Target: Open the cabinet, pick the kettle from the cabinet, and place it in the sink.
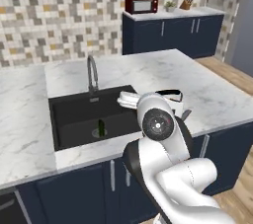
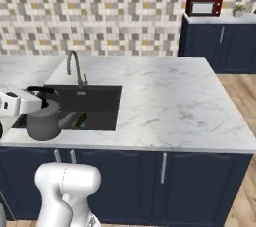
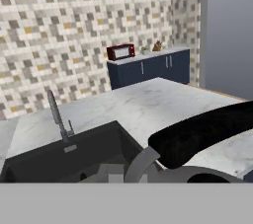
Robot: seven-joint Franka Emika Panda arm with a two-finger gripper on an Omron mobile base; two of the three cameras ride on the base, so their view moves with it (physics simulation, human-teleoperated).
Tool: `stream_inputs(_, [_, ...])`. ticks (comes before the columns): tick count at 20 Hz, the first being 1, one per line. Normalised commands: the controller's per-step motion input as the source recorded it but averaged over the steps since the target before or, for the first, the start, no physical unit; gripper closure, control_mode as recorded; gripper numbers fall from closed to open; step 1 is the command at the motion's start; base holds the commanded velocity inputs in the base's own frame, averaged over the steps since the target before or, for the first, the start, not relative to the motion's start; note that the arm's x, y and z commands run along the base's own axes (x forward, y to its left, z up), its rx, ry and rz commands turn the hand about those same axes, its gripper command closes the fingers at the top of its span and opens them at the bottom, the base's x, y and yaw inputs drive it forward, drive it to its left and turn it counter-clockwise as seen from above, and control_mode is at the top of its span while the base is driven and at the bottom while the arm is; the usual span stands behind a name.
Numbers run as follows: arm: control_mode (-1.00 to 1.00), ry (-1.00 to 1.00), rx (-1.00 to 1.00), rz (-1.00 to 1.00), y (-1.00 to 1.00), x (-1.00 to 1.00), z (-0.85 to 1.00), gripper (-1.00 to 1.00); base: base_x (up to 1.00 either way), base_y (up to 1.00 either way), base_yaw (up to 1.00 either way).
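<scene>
The gripper [image 2: 40,102] is closed tight on the kettle's [image 2: 44,120] black handle, holding the kettle up over the near right edge of the sink [image 2: 95,102], spout to the right. Down inside the sink lies a small dark green thing [image 1: 101,128] by the drain

- Even, bright rendered light, no visible source, all three views
- Shadows faint; sink [image 1: 89,114] basin reads darkest, detail inside murky
- No glare on marble counter [image 2: 165,101], flat matte look
- Soft low-res blur, tile wall [image 1: 59,16] mushy
- Hand view: black kettle handle [image 3: 207,131] close-up, edges fuzzy
- No edge distortion seen
</scene>
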Motion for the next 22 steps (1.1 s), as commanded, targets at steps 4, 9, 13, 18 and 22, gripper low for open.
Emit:
stream_inputs(4, [1.0, 0.0, 0.0, 0.0, 0.0, 0.0, 0.0, 1.0, 0.04, 0.75, 0.0])
stream_inputs(9, [1.0, 0.0, 0.0, 0.0, 0.0, 0.0, 0.0, 1.0, 0.12, 0.72, 0.0])
stream_inputs(13, [1.0, 0.0, 0.0, 0.0, 0.0, 0.0, 0.0, 1.0, 0.07, 0.62, 0.0])
stream_inputs(18, [1.0, 0.0, 0.0, 0.0, 0.0, 0.0, 0.0, 1.0, 0.1, 0.5, 0.0])
stream_inputs(22, [1.0, 0.0, 0.0, 0.0, 0.0, 0.0, 0.0, 1.0, 0.15, 0.34, 0.02])
